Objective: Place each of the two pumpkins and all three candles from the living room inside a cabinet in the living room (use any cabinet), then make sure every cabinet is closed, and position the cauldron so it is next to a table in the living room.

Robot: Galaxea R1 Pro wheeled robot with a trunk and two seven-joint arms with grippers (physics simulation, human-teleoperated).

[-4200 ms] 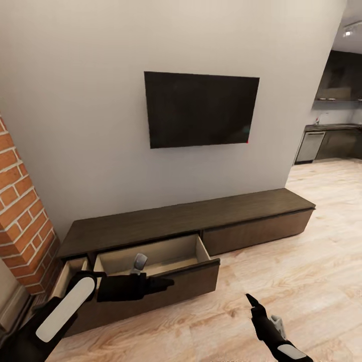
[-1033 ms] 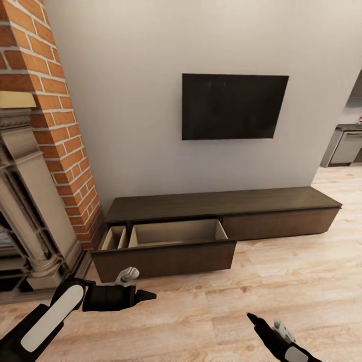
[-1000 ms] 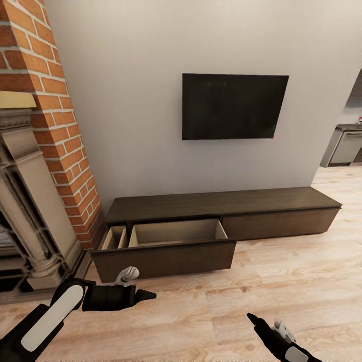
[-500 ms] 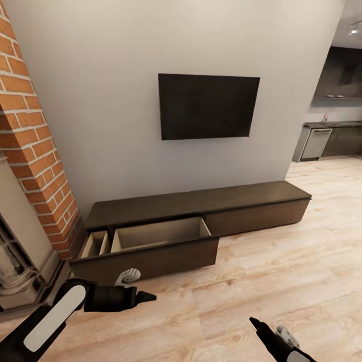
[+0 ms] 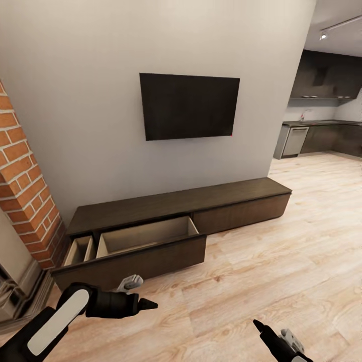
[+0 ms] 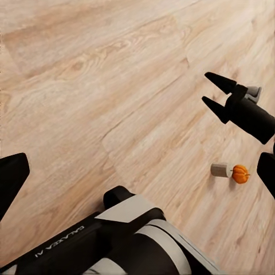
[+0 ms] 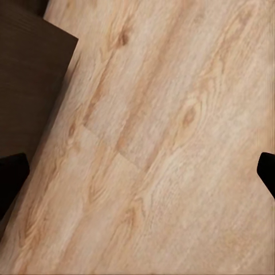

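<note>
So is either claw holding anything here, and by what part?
Nothing is held. The left claw and right claw are both open and empty above the floor.

The room is evenly and softly lit, with no harsh glare. A ceiling spotlight (image 5: 323,36) glows at about two o'clock in the head view, above the dimmer kitchen. The wall (image 5: 75,100) grades from pale to grey toward nine o'clock. The cabinet (image 5: 176,208) casts a faint shadow on the floor (image 5: 281,251), and its open drawer (image 5: 146,236) is shaded inside. The TV (image 5: 189,105) is flat black, without reflections. Straight lines bow near the head view's edges. The right wrist view looks soft and blurred; the left wrist view is crisper.
</note>
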